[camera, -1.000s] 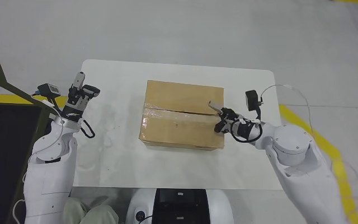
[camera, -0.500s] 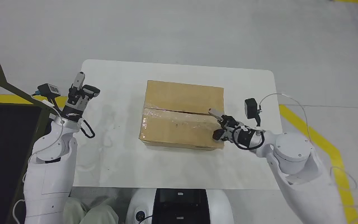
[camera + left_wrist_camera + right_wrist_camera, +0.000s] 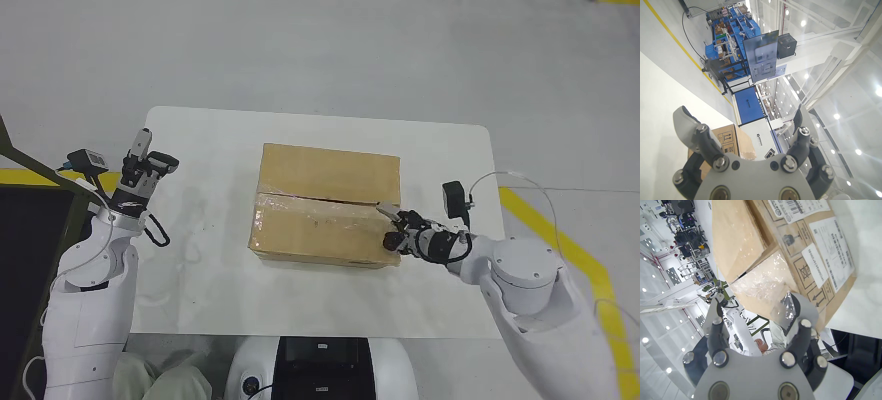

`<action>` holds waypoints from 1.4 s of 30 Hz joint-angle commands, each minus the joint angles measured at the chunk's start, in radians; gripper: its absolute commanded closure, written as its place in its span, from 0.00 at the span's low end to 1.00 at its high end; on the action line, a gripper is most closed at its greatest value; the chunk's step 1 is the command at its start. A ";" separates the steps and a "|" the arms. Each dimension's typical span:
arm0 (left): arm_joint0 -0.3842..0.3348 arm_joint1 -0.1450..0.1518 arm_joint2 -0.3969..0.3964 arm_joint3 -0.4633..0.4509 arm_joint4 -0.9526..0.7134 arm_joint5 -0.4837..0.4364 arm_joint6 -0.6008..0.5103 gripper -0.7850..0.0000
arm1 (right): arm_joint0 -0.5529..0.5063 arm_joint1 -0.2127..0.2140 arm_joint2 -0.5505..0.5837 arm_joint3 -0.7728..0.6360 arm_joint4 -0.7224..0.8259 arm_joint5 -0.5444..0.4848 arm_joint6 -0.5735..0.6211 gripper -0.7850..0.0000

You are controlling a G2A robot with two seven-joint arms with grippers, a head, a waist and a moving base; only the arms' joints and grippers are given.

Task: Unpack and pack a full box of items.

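A white table (image 3: 200, 270) stands on a pale grey floor marked with a yellow line (image 3: 565, 245). On it is one cardboard box (image 3: 325, 205), lying about in the middle with its long sides running across the table. Its two top flaps are shut. Clear tape (image 3: 761, 279) runs along the seam between them and folds down over the end that faces the right arm. That end also carries three white labels (image 3: 831, 256) and some printed handling marks.

There are two grippers. The right gripper (image 3: 390, 228) is at the box's right end, near the corner closest to the robot, level with the top edge. Its fingers are spread and grip nothing. In the right wrist view (image 3: 753, 291), one fingertip (image 3: 791, 306) lies against the crinkled tape where it folds over the edge, and the other fingertip stands clear of the cardboard. From this view the box (image 3: 745, 237) lies directly ahead of the fingers, just beyond them.

The left gripper (image 3: 150, 150) is well apart from the box, raised over the table's left edge. In the left wrist view (image 3: 740, 113) its fingers are spread wide and hold nothing. A corner of the box (image 3: 742, 140) shows between them, farther off.
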 commanded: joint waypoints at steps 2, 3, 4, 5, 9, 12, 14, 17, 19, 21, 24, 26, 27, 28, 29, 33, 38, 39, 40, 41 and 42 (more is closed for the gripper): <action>0.000 0.000 0.000 0.000 0.000 0.000 0.000 0.00 | -0.001 0.002 0.001 -0.005 0.000 0.018 -0.001 0.98; 0.000 0.000 0.000 0.000 0.000 0.000 0.000 0.00 | -0.001 0.003 0.002 -0.006 0.000 0.024 -0.003 1.00; 0.000 0.000 0.000 0.000 0.000 0.000 0.000 0.00 | -0.001 0.003 0.002 -0.008 -0.001 0.030 -0.003 1.00; 0.000 0.000 0.000 0.000 0.000 0.000 0.000 0.00 | -0.001 0.004 0.001 -0.011 -0.002 0.035 -0.002 1.00; 0.000 0.000 0.000 0.000 0.000 0.000 0.000 0.00 | -0.003 0.007 0.004 -0.023 -0.003 0.050 -0.005 1.00; 0.000 0.000 0.000 0.000 0.000 0.000 0.000 0.00 | -0.006 0.009 0.011 -0.022 0.003 0.063 -0.008 1.00; 0.000 0.000 0.000 0.000 0.000 0.000 0.000 0.00 | -0.005 0.010 0.012 -0.021 0.007 0.069 -0.010 1.00; 0.000 0.000 0.000 0.000 0.000 0.000 0.000 0.00 | 0.002 0.011 0.008 -0.025 0.007 0.074 -0.008 1.00; 0.000 0.000 0.000 0.000 0.000 0.000 0.000 0.00 | 0.007 0.012 0.004 -0.036 0.001 0.060 -0.007 1.00; 0.000 0.000 0.000 0.000 0.000 0.000 0.000 0.00 | 0.008 0.014 0.000 -0.051 -0.012 0.039 -0.005 1.00; 0.000 0.000 0.000 0.000 0.000 0.000 0.000 0.00 | 0.008 0.020 -0.009 -0.074 -0.051 0.000 0.014 1.00; 0.000 0.000 0.000 0.000 0.000 0.000 0.000 0.00 | 0.008 0.023 -0.015 -0.089 -0.080 -0.021 0.022 1.00; 0.000 0.000 0.000 0.000 0.000 0.000 0.000 0.00 | 0.008 0.024 -0.016 -0.092 -0.088 -0.031 0.022 1.00; 0.000 0.000 0.000 0.000 0.000 0.000 0.000 0.00 | 0.008 0.025 -0.016 -0.094 -0.095 -0.045 0.020 1.00; 0.000 0.000 0.000 0.000 0.000 0.000 0.000 0.00 | 0.008 0.026 -0.018 -0.095 -0.102 -0.056 0.019 1.00; 0.000 0.000 0.000 0.000 0.000 0.000 0.000 0.00 | 0.022 0.028 -0.031 -0.104 -0.147 -0.109 0.021 1.00; 0.000 0.000 0.000 0.000 0.000 0.000 0.000 0.00 | 0.051 0.031 -0.048 -0.129 -0.221 -0.168 0.021 1.00; 0.000 0.000 0.000 0.000 0.000 0.000 0.000 0.00 | 0.055 0.032 -0.051 -0.133 -0.230 -0.177 0.021 1.00; 0.000 0.000 0.000 0.000 0.000 0.000 0.000 0.00 | 0.061 0.032 -0.054 -0.138 -0.241 -0.184 0.021 1.00; 0.000 0.000 0.000 0.000 0.000 0.000 0.000 0.00 | 0.068 0.032 -0.056 -0.145 -0.254 -0.193 0.022 1.00; 0.000 0.000 0.000 0.000 0.000 0.000 0.000 0.00 | 0.075 0.032 -0.060 -0.150 -0.266 -0.200 0.023 1.00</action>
